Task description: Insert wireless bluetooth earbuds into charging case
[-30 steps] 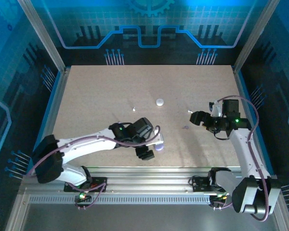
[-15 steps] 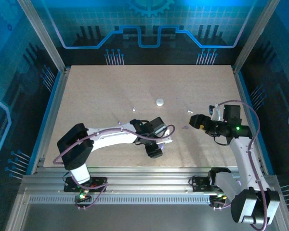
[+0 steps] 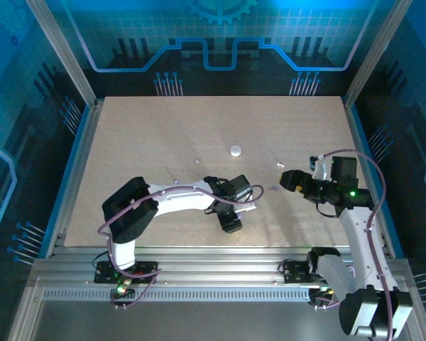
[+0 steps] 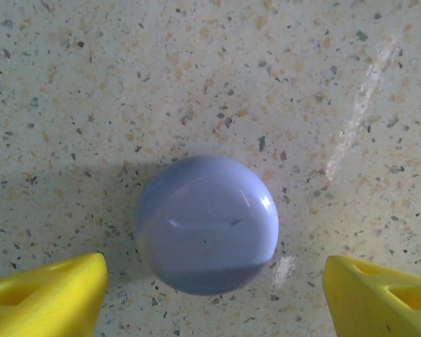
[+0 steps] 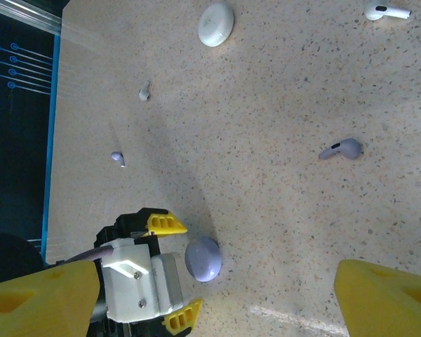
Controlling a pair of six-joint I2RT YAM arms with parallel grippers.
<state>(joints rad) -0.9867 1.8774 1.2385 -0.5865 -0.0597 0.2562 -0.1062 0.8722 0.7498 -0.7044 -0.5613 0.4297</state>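
Note:
A lavender round case [image 4: 205,223] lies shut on the table, just ahead of and between the yellow fingertips [image 4: 45,295] of my left gripper [image 4: 214,305], which is open and not touching it. The right wrist view shows that case [image 5: 203,258] with the left gripper [image 5: 175,269] straddling it. Earbuds lie loose: a lavender stemmed one [image 5: 342,149], a white stemmed one [image 5: 386,11], a tiny whitish bud [image 5: 144,90] and a tiny lavender bud [image 5: 117,157]. My right gripper [image 3: 291,179] hangs open and empty near the lavender earbud [image 3: 273,188].
A white round case [image 3: 235,150] sits mid-table, beyond the left gripper [image 3: 236,207]. The white earbud [image 3: 280,165] lies just left of the right gripper. Blue-lit walls and metal rails border the table [image 3: 142,135].
The left arm has swung rightward, bringing its gripper around the lavender case. The right gripper has shifted slightly toward the near edge.

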